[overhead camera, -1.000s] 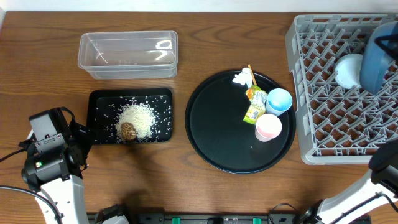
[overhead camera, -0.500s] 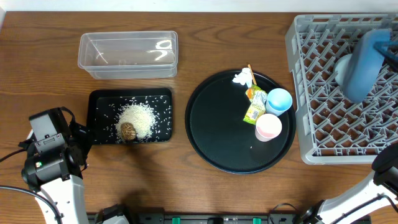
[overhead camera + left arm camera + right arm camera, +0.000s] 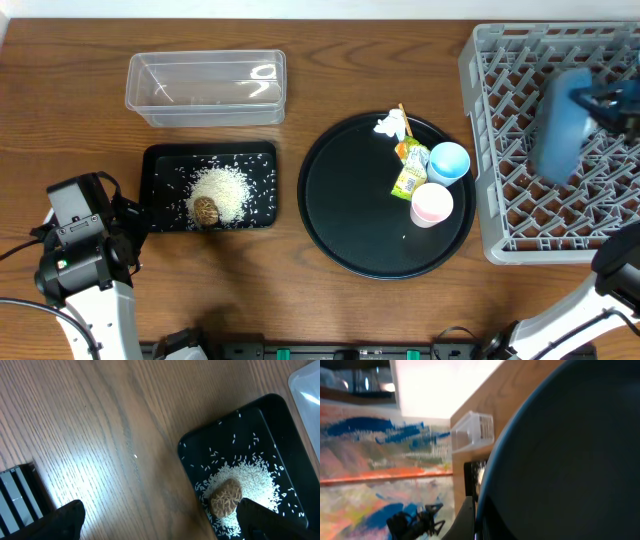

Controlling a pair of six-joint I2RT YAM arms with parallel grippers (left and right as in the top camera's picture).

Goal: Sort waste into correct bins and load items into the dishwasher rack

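Wood-grain surface point(image 3: 300, 300); a blurred blue-and-orange painted backdrop point(image 3: 370, 460) lies beyond.
One clear tub point(image 3: 205, 88); one shallow black tray point(image 3: 160, 165) holding rice point(image 3: 228, 185) and one brown lump point(image 3: 207, 211); one round tray point(image 3: 350, 200) carrying two cups, a pink cup point(image 3: 432, 204) and a blue cup point(image 3: 449, 162), one wrapper point(image 3: 410, 172), one tissue point(image 3: 390, 125) and one chopstick point(image 3: 402, 110). The right hand point(image 3: 608, 100) is clenched on the one dark blue plate point(image 3: 557, 140), tilted over the grey rack point(image 3: 500, 200); the left hand point(image 3: 160, 522) is released.
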